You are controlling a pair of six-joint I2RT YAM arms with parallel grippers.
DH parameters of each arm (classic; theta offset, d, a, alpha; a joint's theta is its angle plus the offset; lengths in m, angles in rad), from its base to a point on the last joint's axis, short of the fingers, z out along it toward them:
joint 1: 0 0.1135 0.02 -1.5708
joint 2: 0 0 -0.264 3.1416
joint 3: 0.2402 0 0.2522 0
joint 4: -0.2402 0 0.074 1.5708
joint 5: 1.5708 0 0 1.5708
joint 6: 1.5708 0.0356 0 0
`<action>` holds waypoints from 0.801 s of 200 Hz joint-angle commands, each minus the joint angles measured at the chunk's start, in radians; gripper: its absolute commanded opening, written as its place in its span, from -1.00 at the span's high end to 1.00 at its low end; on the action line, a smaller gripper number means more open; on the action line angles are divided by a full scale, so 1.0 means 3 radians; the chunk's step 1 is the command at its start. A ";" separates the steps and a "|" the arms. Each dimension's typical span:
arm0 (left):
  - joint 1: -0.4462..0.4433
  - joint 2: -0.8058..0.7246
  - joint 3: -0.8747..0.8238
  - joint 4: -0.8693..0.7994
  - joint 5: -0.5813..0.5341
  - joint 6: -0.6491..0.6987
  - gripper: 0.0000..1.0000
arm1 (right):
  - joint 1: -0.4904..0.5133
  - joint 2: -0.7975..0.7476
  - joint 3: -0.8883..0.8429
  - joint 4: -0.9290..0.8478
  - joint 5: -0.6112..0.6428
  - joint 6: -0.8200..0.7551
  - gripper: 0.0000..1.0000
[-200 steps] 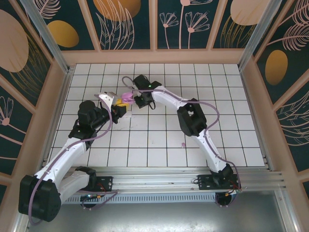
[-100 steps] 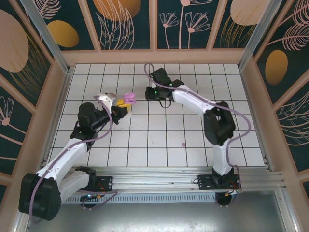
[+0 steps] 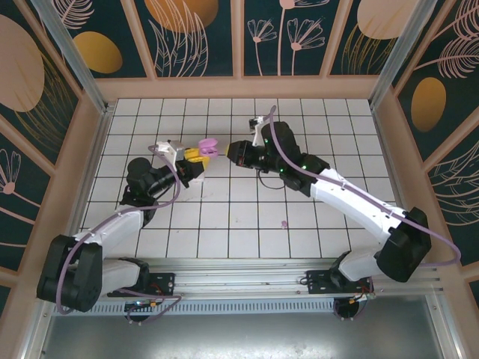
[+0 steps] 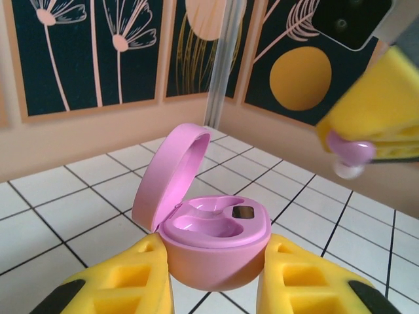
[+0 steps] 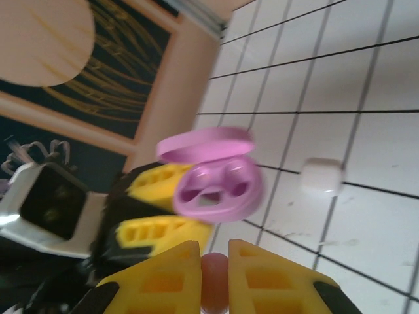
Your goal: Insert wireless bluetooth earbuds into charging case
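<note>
The pink charging case hangs above the tiles with its lid up and both sockets bare. My left gripper is shut on its lower body, one yellow finger on each side. From overhead, the case sits at the tip of the left gripper. My right gripper is shut on a pink earbud, just short of the open case. In the left wrist view that earbud pokes out of the right gripper's yellow fingers, up and to the right of the case. The right gripper faces the case.
A small pink piece lies on the white tiles nearer the front, right of centre. A small white block rests on the tiles nearer the front than the case. Patterned walls close off the back and both sides of the tiled floor.
The right arm has risen and turned to the right of the case and now points its fingers at it. The left gripper carried the case slightly right and farther back.
</note>
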 commanded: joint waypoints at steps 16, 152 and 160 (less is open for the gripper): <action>-0.0070 0.0040 -0.0113 0.0619 0.0125 -0.0084 1.00 | 0.0177 0.0044 0.0148 0.0279 0.0034 0.0190 0.75; -0.0182 0.0004 -0.0202 0.0751 0.0124 0.0013 1.00 | 0.0268 0.0294 0.0222 0.0519 0.0043 0.0275 0.75; -0.0184 0.0000 -0.0198 0.0756 0.0133 0.0007 1.00 | 0.0265 0.0319 0.0227 0.0519 0.0043 0.0267 0.75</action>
